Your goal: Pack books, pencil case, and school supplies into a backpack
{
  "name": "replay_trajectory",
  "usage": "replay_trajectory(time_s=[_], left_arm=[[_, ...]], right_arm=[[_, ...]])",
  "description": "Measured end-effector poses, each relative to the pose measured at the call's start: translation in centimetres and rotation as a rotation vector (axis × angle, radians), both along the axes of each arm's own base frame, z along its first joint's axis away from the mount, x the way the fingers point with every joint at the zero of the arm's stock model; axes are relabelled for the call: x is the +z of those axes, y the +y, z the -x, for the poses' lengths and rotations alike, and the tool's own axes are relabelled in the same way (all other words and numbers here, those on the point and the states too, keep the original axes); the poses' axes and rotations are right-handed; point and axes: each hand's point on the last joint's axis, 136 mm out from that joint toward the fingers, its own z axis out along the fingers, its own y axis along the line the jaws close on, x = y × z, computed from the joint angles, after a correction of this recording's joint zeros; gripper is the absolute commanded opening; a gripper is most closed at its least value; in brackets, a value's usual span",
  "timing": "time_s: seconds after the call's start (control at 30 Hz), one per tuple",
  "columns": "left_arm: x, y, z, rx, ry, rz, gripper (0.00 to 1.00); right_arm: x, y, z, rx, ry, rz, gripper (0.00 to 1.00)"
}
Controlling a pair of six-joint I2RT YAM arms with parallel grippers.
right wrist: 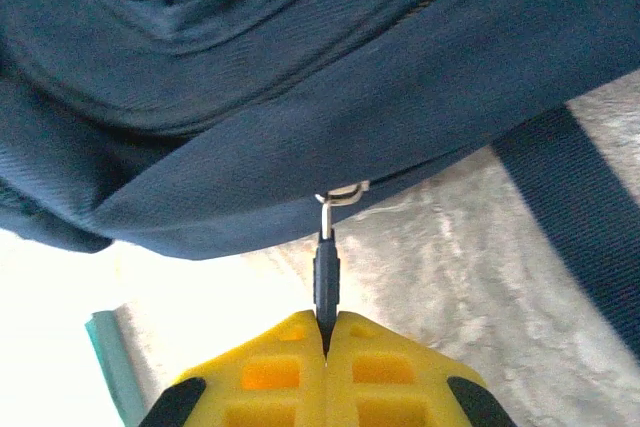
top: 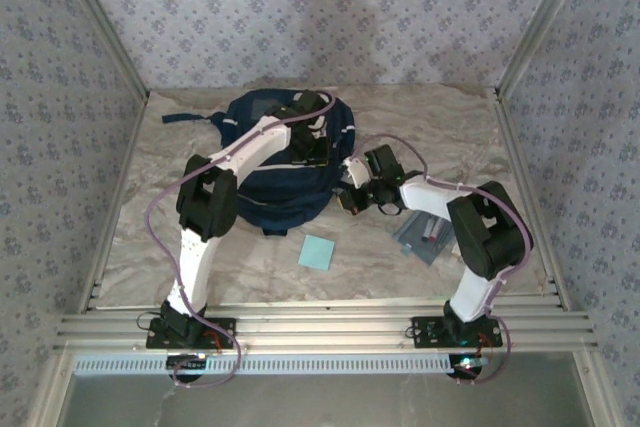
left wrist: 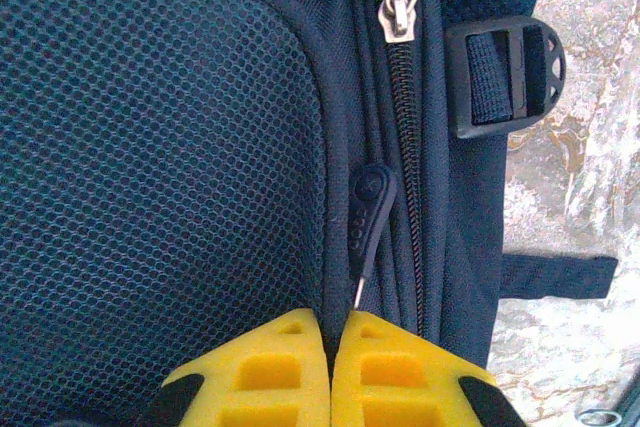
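The navy backpack [top: 270,182] lies at the back middle of the table. My left gripper [left wrist: 335,319] is shut on a fabric ridge of the backpack [left wrist: 160,147], beside its mesh panel and a black zipper pull [left wrist: 370,209]. My right gripper [right wrist: 326,319] is shut on a dark zipper pull [right wrist: 327,272] at the lower edge of the backpack [right wrist: 300,67]; from above, that right gripper [top: 352,199] is at the bag's right side. The light-blue pad [top: 317,252] lies flat in front of the bag. The pencil case [top: 425,237] lies partly under the right arm. The books are out of view.
A black buckle [left wrist: 505,72] and a dark strap [left wrist: 555,275] hang off the bag's side onto the marbled table [top: 150,237]. Another strap [right wrist: 580,197] crosses the right wrist view. Patterned walls enclose the table on three sides.
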Motion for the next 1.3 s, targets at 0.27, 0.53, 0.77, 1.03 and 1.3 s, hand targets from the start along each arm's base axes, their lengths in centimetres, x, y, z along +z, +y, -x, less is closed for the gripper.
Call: replay_trajectory(time_s=[0.27,0.53,0.77,1.03,1.3], left_arm=[[0.2,-0.7,-0.5,0.043,-0.007,0.036,0.0],[-0.9,-1.7,-0.7,0.063,0.011,0.044,0.0],[-0.3,-2.5,-1.4,0.079,-0.015,0.076,0.0],[-0.2,-2.6,-1.6,0.089,-0.017,0.085,0.0],[0.5,-3.0,-2.2,0.09,-0.04,0.117,0.09]], right_arm=[[1.3,2.9,3.6,0.034,0.042,-0.064,0.0],[2.3,6.4,6.3,0.088,0.069,-0.105,0.0],[2.9,9.1,5.7,0.091,0.07,-0.131,0.0],[2.1,10.6,5.9,0.085,0.085,-0.132,0.02],[2.8,9.7,5.5,0.045,0.09,-0.136,0.47]])
